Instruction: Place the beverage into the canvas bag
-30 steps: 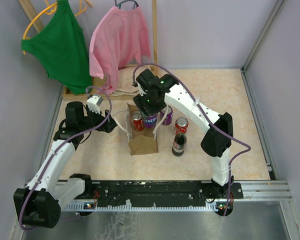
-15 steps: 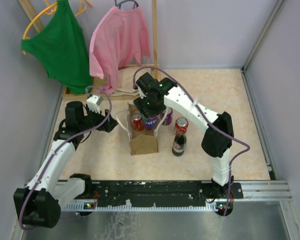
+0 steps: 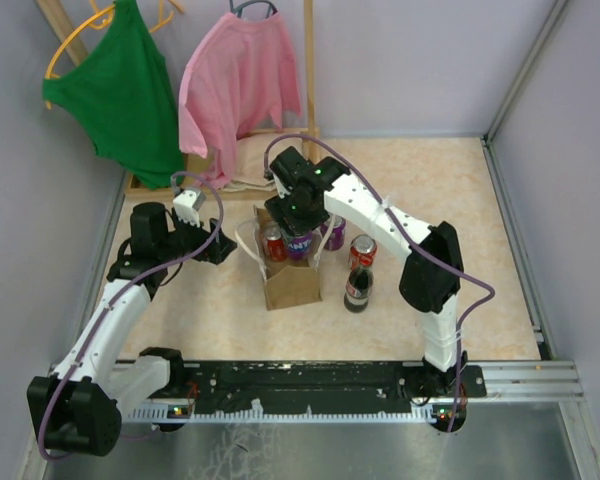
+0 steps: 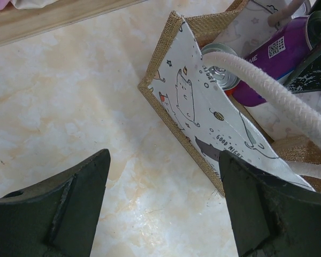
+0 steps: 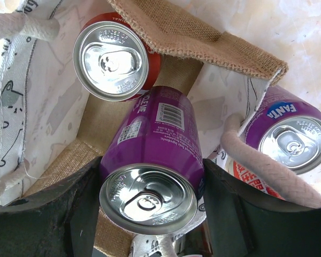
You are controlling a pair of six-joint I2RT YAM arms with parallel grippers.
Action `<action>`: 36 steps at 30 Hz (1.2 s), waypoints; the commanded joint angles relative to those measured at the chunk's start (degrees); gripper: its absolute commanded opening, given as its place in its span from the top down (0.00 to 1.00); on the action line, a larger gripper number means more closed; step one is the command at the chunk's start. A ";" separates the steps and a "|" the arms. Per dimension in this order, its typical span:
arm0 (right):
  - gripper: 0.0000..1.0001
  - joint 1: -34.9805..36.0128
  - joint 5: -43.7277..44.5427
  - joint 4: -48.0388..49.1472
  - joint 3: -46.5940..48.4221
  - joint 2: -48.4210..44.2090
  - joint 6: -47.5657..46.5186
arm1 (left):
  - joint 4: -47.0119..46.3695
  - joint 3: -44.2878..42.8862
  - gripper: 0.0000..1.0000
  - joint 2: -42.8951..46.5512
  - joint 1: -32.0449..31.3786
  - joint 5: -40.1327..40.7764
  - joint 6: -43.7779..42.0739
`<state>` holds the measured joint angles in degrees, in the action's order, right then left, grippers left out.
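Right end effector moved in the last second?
Yes, slightly: against the red can standing outside the canvas bag, the right end effector with its purple can shifted left and toward the arm bases.

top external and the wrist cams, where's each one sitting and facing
top external: above and behind the bases, looking down on the table; both arms show.
left wrist: low beside the canvas bag, facing its printed side; open left fingers show.
right wrist: above the bag, looking down in; right fingers clamp the purple can.
shared: both wrist views see the red can.
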<state>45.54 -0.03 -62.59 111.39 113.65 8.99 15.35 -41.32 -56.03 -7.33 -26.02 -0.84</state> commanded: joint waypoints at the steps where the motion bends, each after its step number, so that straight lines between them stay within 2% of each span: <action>1: 1.00 0.25 0.95 3.21 2.06 -1.04 -0.90 | -2.04 -0.42 0.12 -0.09 0.37 -0.38 0.57; 9: 1.00 0.60 2.80 4.91 1.29 -2.91 -0.11 | -2.27 -0.74 0.12 -0.68 0.37 -0.48 0.67; 20: 1.00 1.45 2.82 0.43 7.91 -2.27 -0.12 | -2.35 -1.34 0.12 -1.37 0.35 -0.77 0.74; 36: 1.00 3.45 1.86 -0.57 7.85 -2.89 -0.24 | -2.18 -1.13 0.12 -1.36 0.37 -1.03 0.84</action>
<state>47.75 2.68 -65.47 115.31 113.65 9.02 14.52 -41.32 -57.39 -7.33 -26.04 -0.32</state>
